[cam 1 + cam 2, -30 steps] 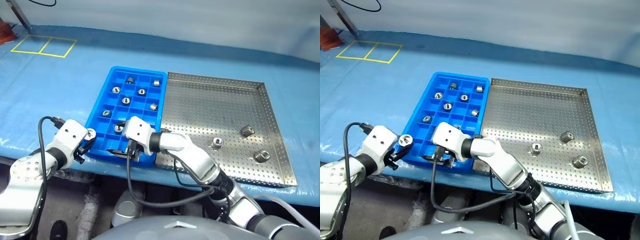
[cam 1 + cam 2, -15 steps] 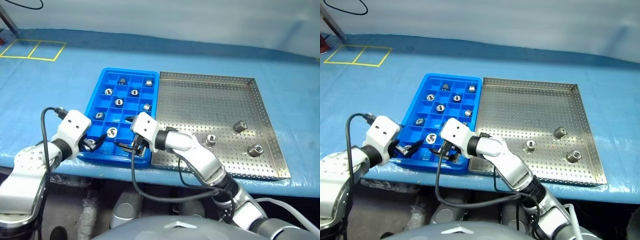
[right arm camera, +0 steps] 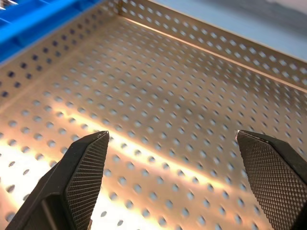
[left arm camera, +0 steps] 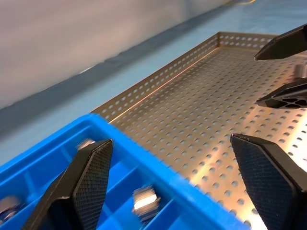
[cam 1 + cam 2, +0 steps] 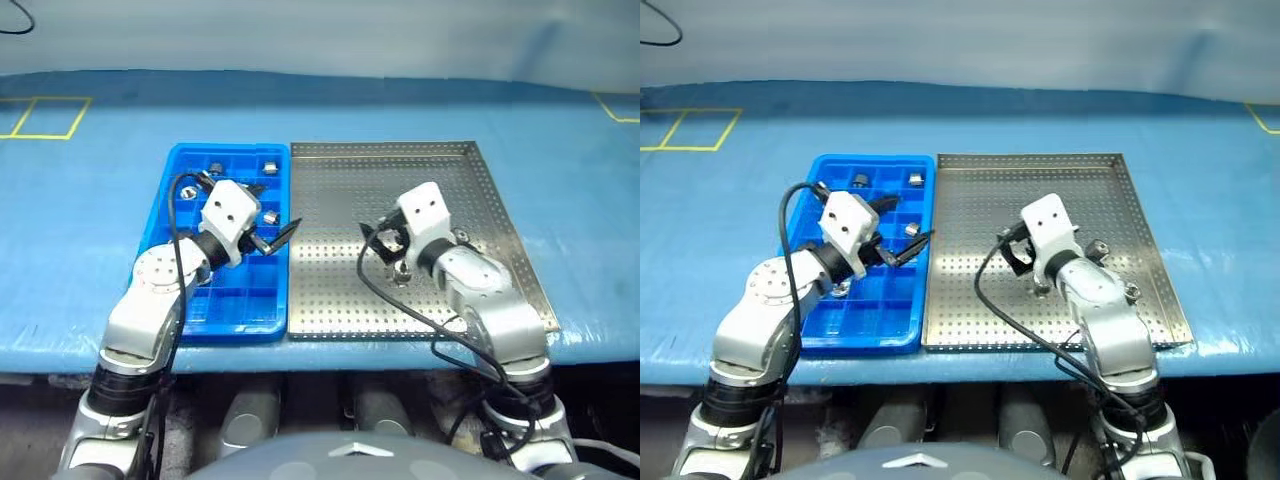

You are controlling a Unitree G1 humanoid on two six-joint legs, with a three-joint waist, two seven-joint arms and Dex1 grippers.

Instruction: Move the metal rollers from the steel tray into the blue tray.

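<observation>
The steel tray (image 5: 440, 180) is a shallow square of shiny metal, its floor dotted with rows of small holes and its low rim perforated too; it sits centre-right in the head views. Touching its left edge lies the blue tray (image 5: 165, 215), bright plastic split into small square compartments. Both rest on a pale blue table cover (image 5: 90, 200).

Several metal rollers (image 5: 270, 168), short silver cylinders, sit in the blue tray's upper compartments; one (image 4: 145, 202) shows close in the left wrist view. Others lie on the steel tray near the right arm, such as one (image 5: 1098, 248) right of centre.

The left gripper (image 5: 272, 231) hovers over the blue tray's right edge, pointing right, fingers spread and empty. The right gripper (image 5: 382, 236) hangs over the steel tray's middle, fingers (image 3: 81, 177) wide apart with nothing between them.

The steel tray's upper half is bare floor.
</observation>
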